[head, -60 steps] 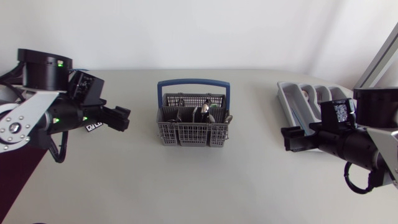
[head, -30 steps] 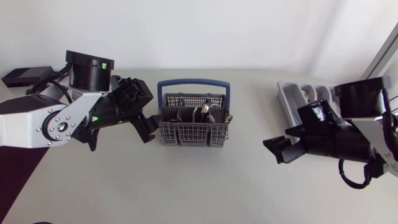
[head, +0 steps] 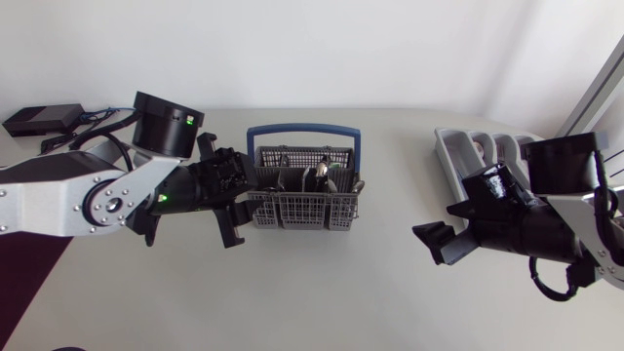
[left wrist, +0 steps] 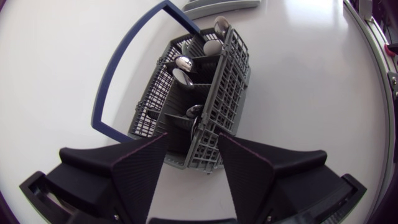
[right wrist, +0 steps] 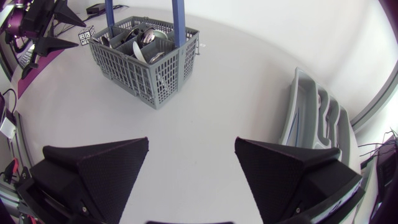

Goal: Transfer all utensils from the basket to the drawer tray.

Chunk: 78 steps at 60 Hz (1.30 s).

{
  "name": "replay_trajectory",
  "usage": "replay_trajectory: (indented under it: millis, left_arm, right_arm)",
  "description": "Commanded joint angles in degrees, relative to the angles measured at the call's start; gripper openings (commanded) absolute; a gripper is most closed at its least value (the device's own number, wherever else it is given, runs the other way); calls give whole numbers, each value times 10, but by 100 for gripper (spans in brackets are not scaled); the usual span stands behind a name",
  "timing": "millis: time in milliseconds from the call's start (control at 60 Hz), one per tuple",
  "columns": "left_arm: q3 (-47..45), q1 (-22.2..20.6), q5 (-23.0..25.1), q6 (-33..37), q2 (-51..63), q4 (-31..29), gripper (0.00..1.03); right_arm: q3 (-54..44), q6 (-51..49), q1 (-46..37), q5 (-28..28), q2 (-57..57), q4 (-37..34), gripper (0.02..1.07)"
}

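Utensils: metal utensils (head: 322, 177), spoon bowls among them, stand in the compartments of the basket.
Basket: the grey mesh basket (head: 302, 203) with an upright blue handle (head: 303, 129) sits mid-table, towards the far side.
Drawer tray: the grey drawer tray (head: 456, 154) lies at the far right, well apart from the basket.
Left gripper: the left gripper (left wrist: 191, 142) is at the basket's left end, fingers apart, with the basket's near-left corner just ahead of the tips.
Right gripper: the right gripper (right wrist: 191, 144) hangs over the bare table (head: 351, 283) to the near right, fingers spread wide, holding nothing.

Upright grey basket (head: 300, 211) of spoons (head: 321, 174), grey tray (head: 454, 156) well apart.
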Motion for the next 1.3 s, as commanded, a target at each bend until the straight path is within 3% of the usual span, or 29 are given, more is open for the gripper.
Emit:
replay_trajectory:
  millis: [0, 533, 717, 883, 1000, 1100, 1283]
  left_arm:
    - [27, -5, 2, 27, 15, -4, 48]
    - [73, -7, -7, 31, 80, 0, 42]
    - [74, -9, -21, 44, 96, 5, 32]
    - [75, -9, -21, 45, 104, 8, 32]
    - [77, -10, -21, 46, 112, 15, 23]
    - [78, -10, -21, 48, 117, 16, 23]
    - [83, -10, -23, 48, 119, 16, 4]
  right_arm:
    - [-18, -9, 6, 3, -3, 7, 102]
    - [-29, -12, 16, 22, -5, 20, 102]
    - [-30, -13, 21, 29, -5, 23, 102]
    - [-34, -13, 27, 33, -4, 25, 102]
    - [-37, -14, 32, 38, -6, 25, 102]
    - [-39, -14, 35, 41, -7, 24, 102]
    - [-40, -15, 37, 47, -8, 25, 102]
